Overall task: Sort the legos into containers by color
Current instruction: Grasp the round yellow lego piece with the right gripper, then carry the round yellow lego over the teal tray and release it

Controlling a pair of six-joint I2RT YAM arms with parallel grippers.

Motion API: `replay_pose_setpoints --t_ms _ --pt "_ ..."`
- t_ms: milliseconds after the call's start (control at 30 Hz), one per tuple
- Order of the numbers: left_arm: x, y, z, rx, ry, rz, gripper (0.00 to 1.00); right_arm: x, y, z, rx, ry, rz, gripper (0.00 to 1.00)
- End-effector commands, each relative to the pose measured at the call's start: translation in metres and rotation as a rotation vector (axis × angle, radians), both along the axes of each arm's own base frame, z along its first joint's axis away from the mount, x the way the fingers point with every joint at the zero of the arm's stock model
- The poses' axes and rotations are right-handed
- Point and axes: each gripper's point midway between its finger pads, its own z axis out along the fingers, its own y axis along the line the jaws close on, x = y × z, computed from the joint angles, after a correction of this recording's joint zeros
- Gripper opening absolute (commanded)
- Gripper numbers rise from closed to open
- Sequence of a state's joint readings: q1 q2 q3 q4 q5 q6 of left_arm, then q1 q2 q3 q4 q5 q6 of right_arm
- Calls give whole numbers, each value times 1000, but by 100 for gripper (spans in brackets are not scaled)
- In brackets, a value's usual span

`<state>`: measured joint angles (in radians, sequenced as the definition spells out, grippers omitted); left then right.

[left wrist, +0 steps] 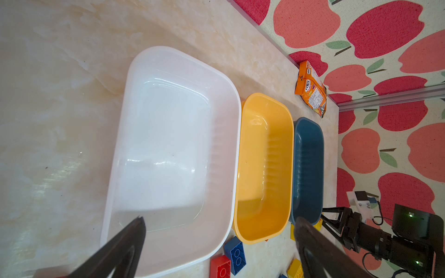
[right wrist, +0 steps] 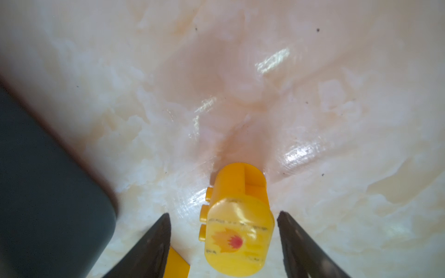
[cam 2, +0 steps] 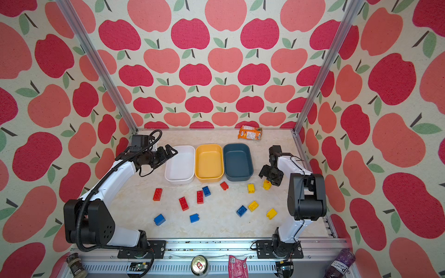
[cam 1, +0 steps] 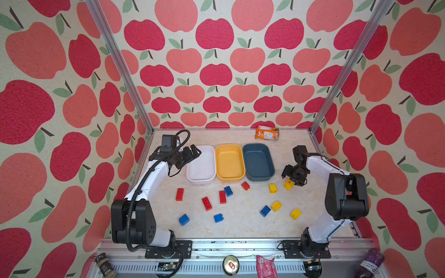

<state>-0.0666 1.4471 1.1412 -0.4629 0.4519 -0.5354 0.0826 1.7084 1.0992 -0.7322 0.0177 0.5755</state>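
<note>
On the marble-patterned tabletop point(cam 1: 240, 231), in both top views, I see three shallow plastic tubs in a touching row: a white tub point(cam 1: 201, 181), a yellow tub point(cam 1: 230, 179) and a dark blue-grey tub point(cam 1: 258, 178). My left gripper point(cam 1: 195, 152) hangs over the white tub's far left corner, jaws spread, with nothing in them. My right gripper point(cam 1: 288, 177) points down just right of the dark blue-grey tub, over a rounded yellow plastic brick point(cam 1: 288, 184) with a red dot. A square yellow brick point(cam 1: 272, 188) sits near it on the left. In front of the tubs, chunky studded red bricks point(cam 2: 184, 203), blue bricks point(cam 2: 159, 219) and more yellow bricks point(cam 2: 253, 206) lie scattered on the table. An orange snack packet point(cam 1: 266, 132) lies by the back wall, well apart.

From the left wrist, the left gripper point(left wrist: 219, 218) is wide open above the white tub point(left wrist: 168, 132). Beyond it come the yellow tub point(left wrist: 265, 168), the dark blue-grey tub point(left wrist: 308, 168) and the orange snack packet point(left wrist: 311, 90).

From the right wrist, the right gripper point(right wrist: 223, 214) straddles the rounded yellow plastic brick point(right wrist: 238, 228), which lies on the table with its studs pointing sideways. Both fingers point(right wrist: 154, 240) stand clear of it, so it is unclenched. The dark blue-grey tub point(right wrist: 48, 192) crowds one finger's side, and a yellow edge shows behind that finger.
</note>
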Motion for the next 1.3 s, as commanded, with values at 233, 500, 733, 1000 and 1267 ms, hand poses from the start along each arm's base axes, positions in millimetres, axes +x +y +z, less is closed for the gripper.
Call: replay_pose_setpoints --t_ms 233,500,733,1000,1267 --pt "-7 9 -5 16 17 51 98 -9 -2 -5 0 15 4 39" --pt "-18 14 -11 37 43 87 99 -9 5 29 41 -70 33 33" --pt "-27 14 -7 46 58 92 100 -3 25 87 96 -208 64 33" --pt "-32 5 -10 5 54 53 99 25 83 139 94 -339 227 34" --pt "-49 0 -20 -21 75 27 99 56 135 129 93 -311 366 34"
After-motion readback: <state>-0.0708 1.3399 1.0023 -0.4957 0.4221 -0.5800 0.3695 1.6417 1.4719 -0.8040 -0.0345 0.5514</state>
